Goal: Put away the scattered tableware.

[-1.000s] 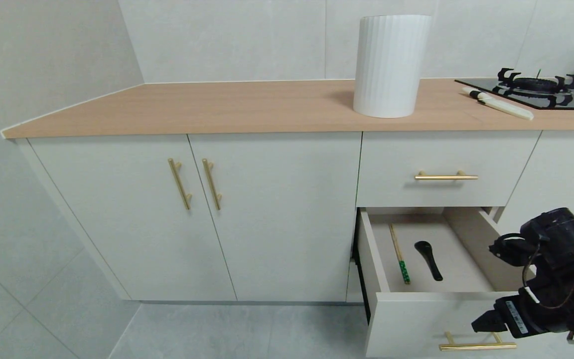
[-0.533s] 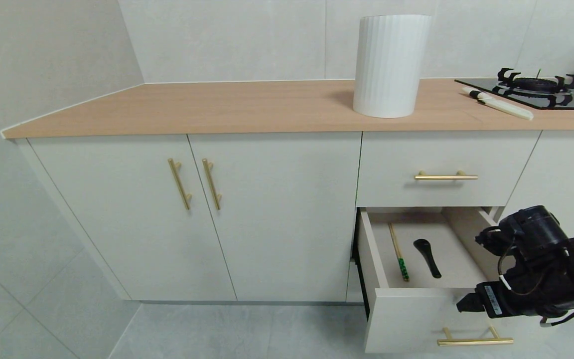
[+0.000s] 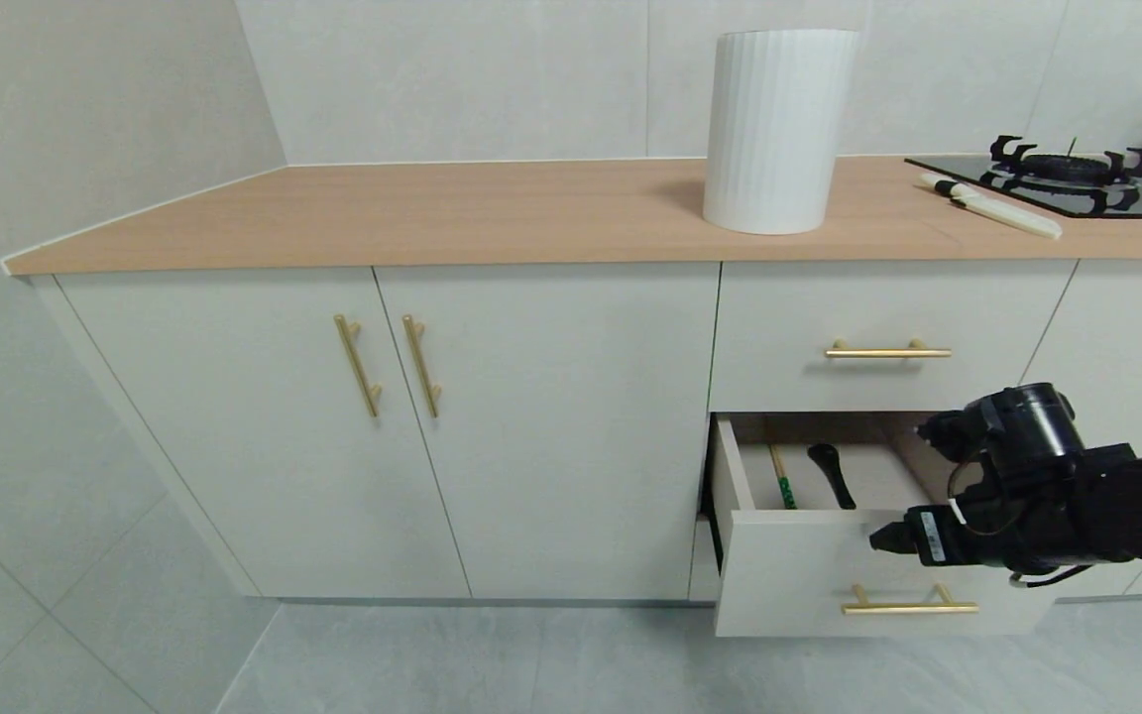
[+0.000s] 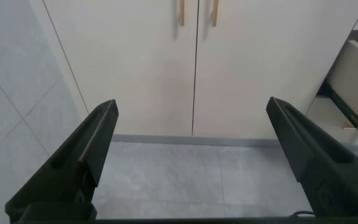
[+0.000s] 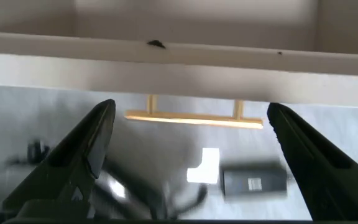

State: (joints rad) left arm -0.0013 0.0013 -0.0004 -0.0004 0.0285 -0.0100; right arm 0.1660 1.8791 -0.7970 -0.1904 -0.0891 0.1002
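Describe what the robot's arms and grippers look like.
The right arm is black, with a round cylindrical wrist housing, thin looped black cables and a small white printed label on the right gripper. Each gripper, the left gripper included, has two dark, flat, wedge-shaped fingers tapering to the tips.

Wooden countertop – partly open drawer under its right part.
Countertop carries a white ribbed cylinder, upright; a pale knife lies flat just beside the black hob at the right end. Drawer holds chopsticks and a black spoon – side by side, apart.
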